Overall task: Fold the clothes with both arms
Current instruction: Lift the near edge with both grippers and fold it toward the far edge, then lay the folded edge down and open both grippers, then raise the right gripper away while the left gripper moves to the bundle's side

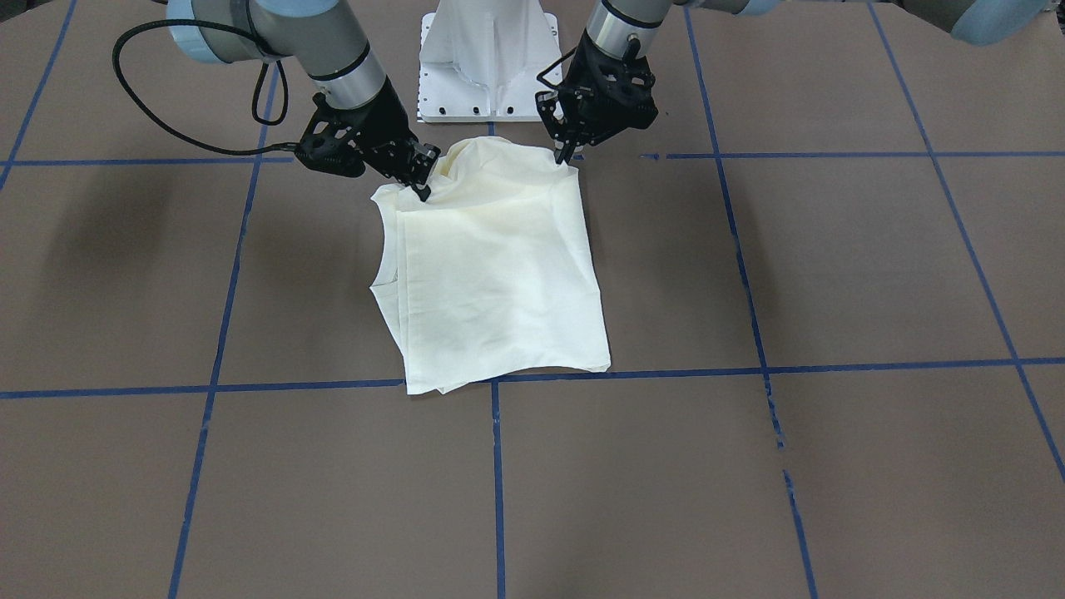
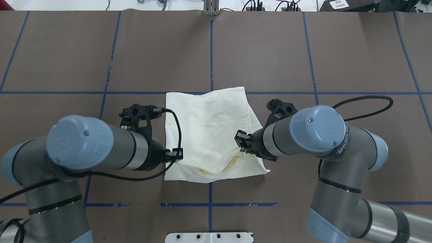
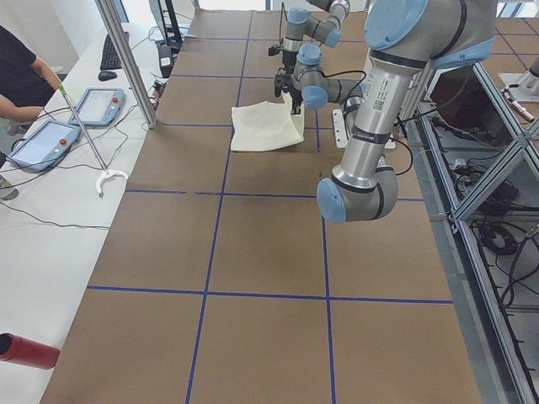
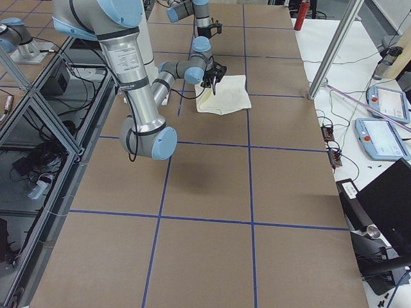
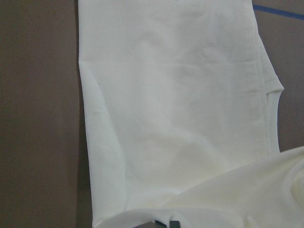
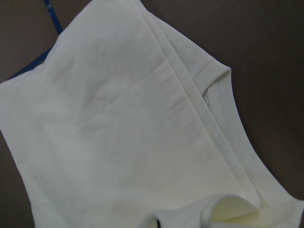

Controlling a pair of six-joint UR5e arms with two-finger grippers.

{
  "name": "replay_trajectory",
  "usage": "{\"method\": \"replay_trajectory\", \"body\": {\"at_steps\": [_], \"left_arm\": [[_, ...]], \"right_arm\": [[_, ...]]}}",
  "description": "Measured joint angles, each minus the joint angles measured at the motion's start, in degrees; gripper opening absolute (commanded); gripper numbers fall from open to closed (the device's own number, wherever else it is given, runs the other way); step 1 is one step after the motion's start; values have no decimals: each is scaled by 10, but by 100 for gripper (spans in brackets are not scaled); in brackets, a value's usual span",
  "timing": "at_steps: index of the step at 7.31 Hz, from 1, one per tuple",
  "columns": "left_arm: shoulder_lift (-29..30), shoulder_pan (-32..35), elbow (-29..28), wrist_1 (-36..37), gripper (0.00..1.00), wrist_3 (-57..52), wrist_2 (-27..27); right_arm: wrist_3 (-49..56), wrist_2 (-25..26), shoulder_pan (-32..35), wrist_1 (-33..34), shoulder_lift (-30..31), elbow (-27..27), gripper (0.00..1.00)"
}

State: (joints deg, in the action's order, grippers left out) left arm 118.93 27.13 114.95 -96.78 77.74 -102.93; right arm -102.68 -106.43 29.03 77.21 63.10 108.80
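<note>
The cream-white shirt point(image 1: 499, 274) lies folded into a rough rectangle at the table's middle, plain side up; its print is hidden. It also shows in the overhead view point(image 2: 209, 131) and in both wrist views point(image 5: 175, 118) point(image 6: 118, 142). My left gripper point(image 1: 566, 156) point(image 2: 176, 155) is shut on the shirt's corner nearest the robot on its own side. My right gripper point(image 1: 423, 190) point(image 2: 241, 143) is shut on the other near corner, by the collar. Both pinched corners are raised a little, and the near edge bulges up between them.
The white mounting base point(image 1: 487, 58) stands just behind the shirt's near edge. Blue tape lines point(image 1: 497, 466) cross the brown table. A metal post point(image 3: 126, 59), tablets point(image 3: 42, 143) and an operator point(image 3: 21, 80) are at the far side, off the table.
</note>
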Motion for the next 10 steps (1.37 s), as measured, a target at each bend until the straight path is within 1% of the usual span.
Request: {"method": "replay_trajectory", "body": {"at_steps": [3,6,7,8,9,10], "left_arm": [[45,60,-101,-51,0,-19,-4],[80,86,-187,-102,0,-22,-5],[88,89,-213,-121,0,-22,-4],[92,93,-233,-138,0,-19,-3],[98,102,-252,-147,17,-12,-2],[107,113,-279,-153,87,-8,-1]], "right_arm": [[2,-22,59,-13,-78,-142,0],[3,-26,82,-60,-119,-239,0],[3,-26,83,-64,-138,-271,62],[4,-26,85,-65,-148,-293,100],[6,-27,90,-66,-151,-306,100],[14,-30,100,-66,-150,-314,100]]}}
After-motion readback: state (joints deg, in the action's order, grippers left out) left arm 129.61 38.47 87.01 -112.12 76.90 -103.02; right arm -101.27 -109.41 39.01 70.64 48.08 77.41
